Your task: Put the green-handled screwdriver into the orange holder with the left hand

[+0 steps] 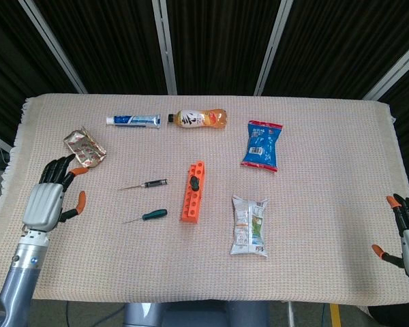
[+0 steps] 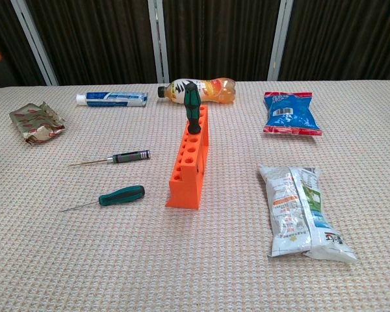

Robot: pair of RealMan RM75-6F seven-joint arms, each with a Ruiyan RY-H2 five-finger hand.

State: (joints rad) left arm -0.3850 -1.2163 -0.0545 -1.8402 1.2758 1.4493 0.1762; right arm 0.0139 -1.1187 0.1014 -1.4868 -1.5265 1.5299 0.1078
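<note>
A green-handled screwdriver [image 1: 193,180] [image 2: 193,107] stands upright in a far hole of the orange holder [image 1: 192,199] [image 2: 189,162] at the table's middle. A second, smaller green-handled screwdriver [image 1: 148,215] [image 2: 114,196] lies flat on the cloth left of the holder. My left hand [image 1: 50,196] hangs open at the table's left edge, far from both, fingers spread and holding nothing. My right hand [image 1: 407,230] shows at the right edge, open and empty. The chest view shows only an orange fingertip at its top-left corner.
A black-handled precision screwdriver [image 1: 145,184] [image 2: 118,157] lies left of the holder. Along the back are a toothpaste tube [image 1: 132,120], a drink bottle [image 1: 200,118] and a blue snack bag [image 1: 263,144]. A foil packet [image 1: 84,148] sits far left, a white-green packet [image 1: 249,225] front right.
</note>
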